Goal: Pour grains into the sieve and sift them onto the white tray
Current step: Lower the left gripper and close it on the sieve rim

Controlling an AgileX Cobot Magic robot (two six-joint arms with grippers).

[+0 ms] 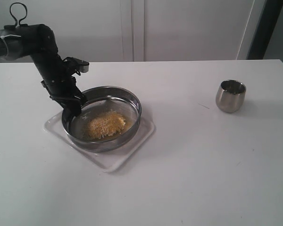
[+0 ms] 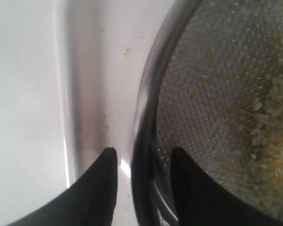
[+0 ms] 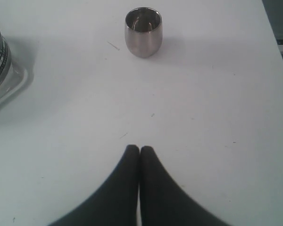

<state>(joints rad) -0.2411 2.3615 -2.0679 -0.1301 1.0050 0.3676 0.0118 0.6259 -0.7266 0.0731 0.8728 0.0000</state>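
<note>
The sieve (image 1: 133, 102), a wide steel-rimmed round, rests on the white tray (image 1: 132, 151) left of centre. A heap of yellow grains (image 1: 106, 125) lies on its mesh. My left gripper (image 1: 73, 111) reaches down at the sieve's left edge. In the left wrist view this gripper (image 2: 144, 153) is open and straddles the sieve rim (image 2: 148, 94), one finger over the tray (image 2: 108, 56) and one over the mesh, with a gap on each side. Pale grains (image 2: 273, 122) lie deeper in. My right gripper (image 3: 139, 148) is shut and empty above bare table.
A small rounded steel cup (image 1: 230, 96) stands upright at the right, well apart from the tray; it also shows ahead of the right gripper (image 3: 143, 32). A few stray grains (image 2: 125, 51) lie on the tray beside the sieve. The table's far edge meets a white wall.
</note>
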